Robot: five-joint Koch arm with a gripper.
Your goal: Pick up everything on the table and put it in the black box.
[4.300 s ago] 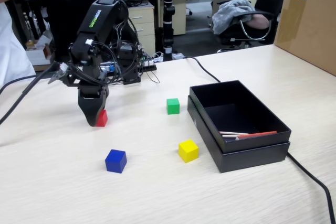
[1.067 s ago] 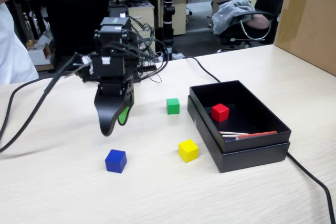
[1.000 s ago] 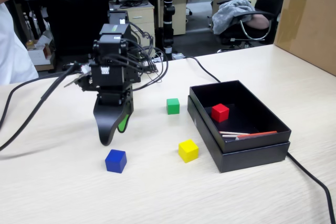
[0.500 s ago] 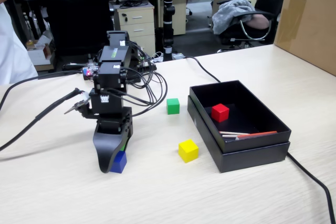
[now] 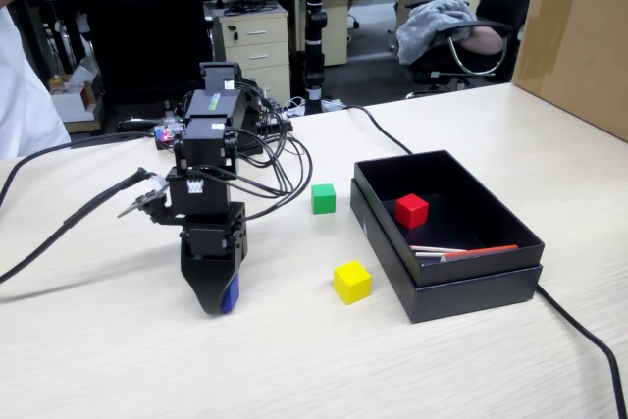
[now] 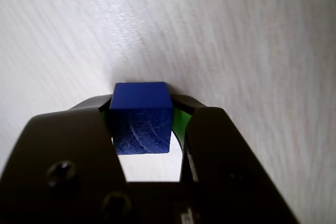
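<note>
Gripping a smooth blue cube (image 6: pixel 140 118) between matte black jaws, end effector (image 6: pixel 143 109) just above pale wood-grain table (image 5: pixel 294 360)

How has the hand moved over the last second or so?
Yes. In the fixed view the hand has closed on the blue cube and lifted it slightly, about as far from the black box as before.

My arm is matte black, boxy segments strung with looping black cables; my tool (image 6: pixel 144 109) — two broad black jaws, green-lined inside, with dark screws near the base.
</note>
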